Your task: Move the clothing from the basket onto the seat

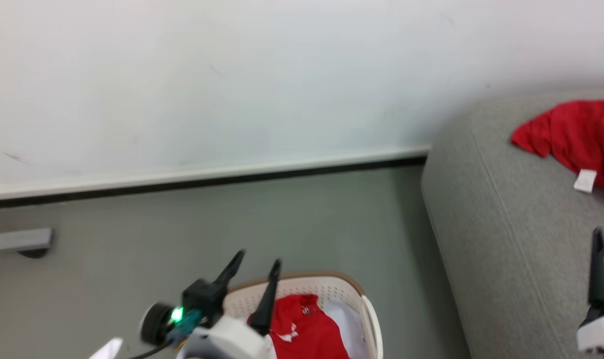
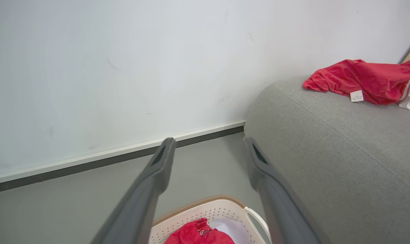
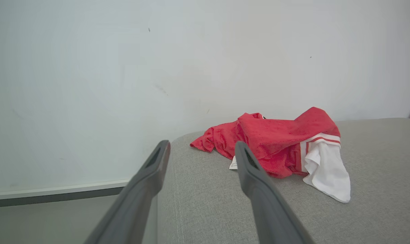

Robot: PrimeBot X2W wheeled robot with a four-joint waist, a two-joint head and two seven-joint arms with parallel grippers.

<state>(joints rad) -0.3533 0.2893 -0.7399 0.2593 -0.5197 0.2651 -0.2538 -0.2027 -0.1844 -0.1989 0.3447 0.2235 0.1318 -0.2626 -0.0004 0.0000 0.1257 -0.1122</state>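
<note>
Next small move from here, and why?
Likely lower the left gripper into the basket onto the red jersey lying there. Its fingers are open and empty well above and short of it; another jersey already lies on the seat.

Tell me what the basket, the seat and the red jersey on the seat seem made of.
Basket: likely moulded plastic, matte cream, brown rim; rigid wall with rows of small holes.
Seat: grey woven upholstery fabric, matte; visible weave and seam line.
Red jersey: thin soft fabric, possibly synthetic sportswear knit; it lies in loose crumpled folds.
</note>
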